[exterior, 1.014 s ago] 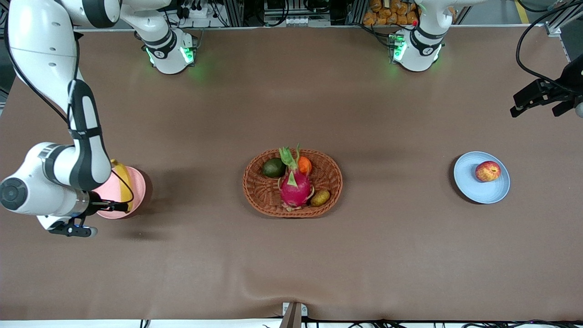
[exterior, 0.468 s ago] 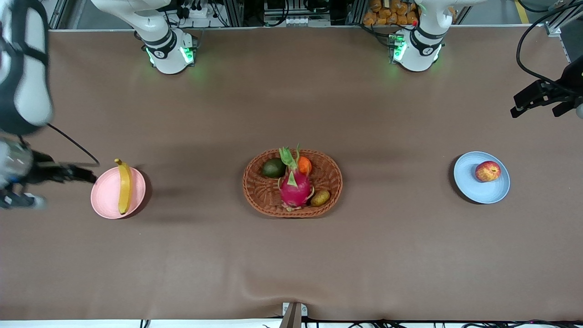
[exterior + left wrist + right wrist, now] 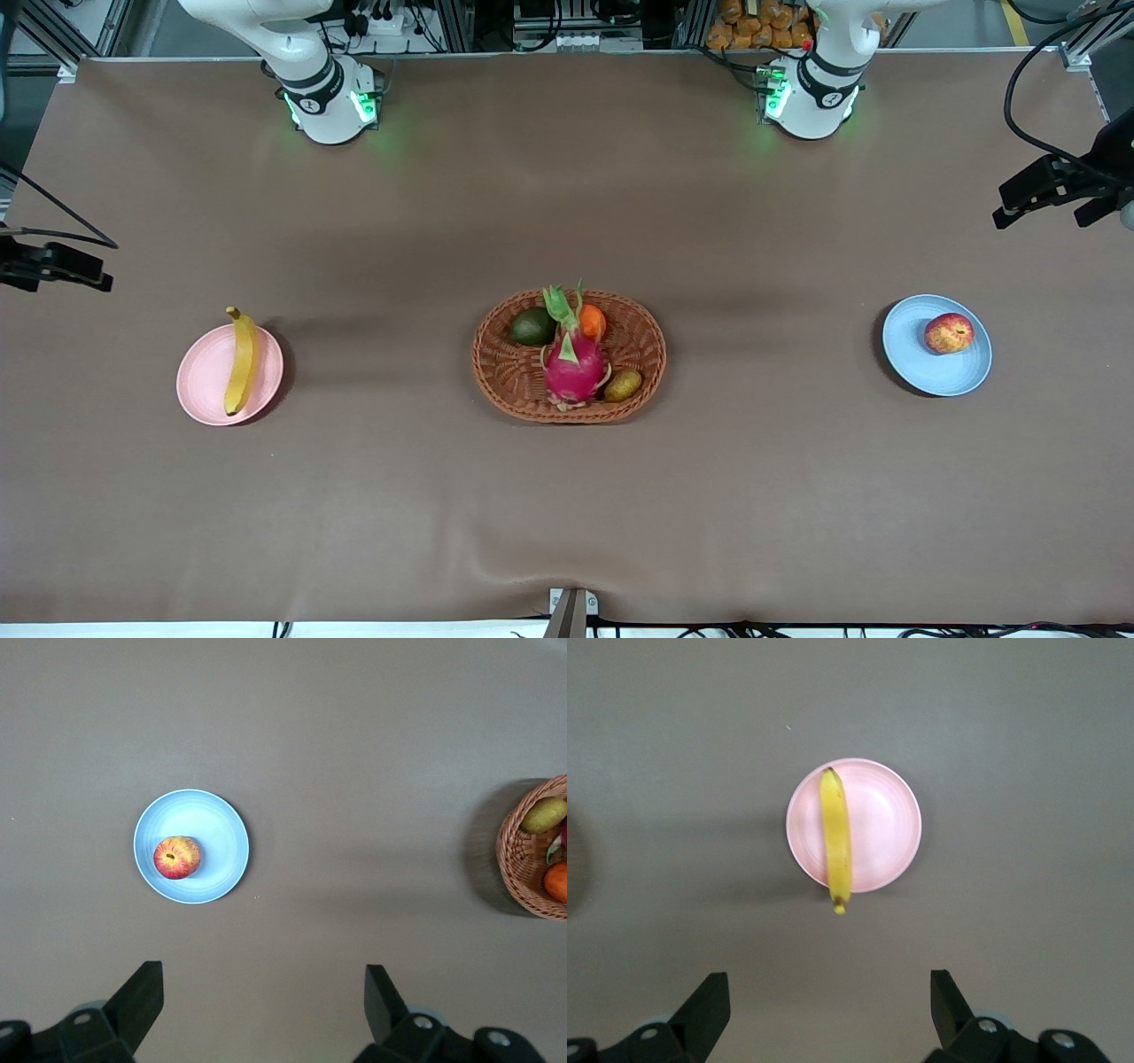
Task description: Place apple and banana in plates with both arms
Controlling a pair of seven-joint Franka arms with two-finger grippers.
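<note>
The yellow banana (image 3: 241,359) lies across the pale pink plate (image 3: 204,379) toward the right arm's end of the table. The apple (image 3: 949,333) sits on the light blue plate (image 3: 930,368) toward the left arm's end. My right gripper (image 3: 62,264) hangs open and empty, raised beside the pink plate at the table's end. Its wrist view shows the banana (image 3: 836,843) on the plate (image 3: 881,824) beyond the open gripper (image 3: 830,997). My left gripper (image 3: 1041,190) is open and empty, raised near the blue plate. Its wrist view shows the apple (image 3: 177,858), the plate (image 3: 221,837) and the open gripper (image 3: 264,992).
An oval brown wicker basket (image 3: 496,368) stands mid-table with a pink dragon fruit (image 3: 574,368), an orange fruit (image 3: 592,321), a dark green fruit (image 3: 532,327) and an olive-brown fruit (image 3: 623,385). The basket's edge shows in the left wrist view (image 3: 518,868).
The right arm has lifted off the pink plate and drawn back toward its end of the table, leaving the banana on the plate. The left arm has not moved.
</note>
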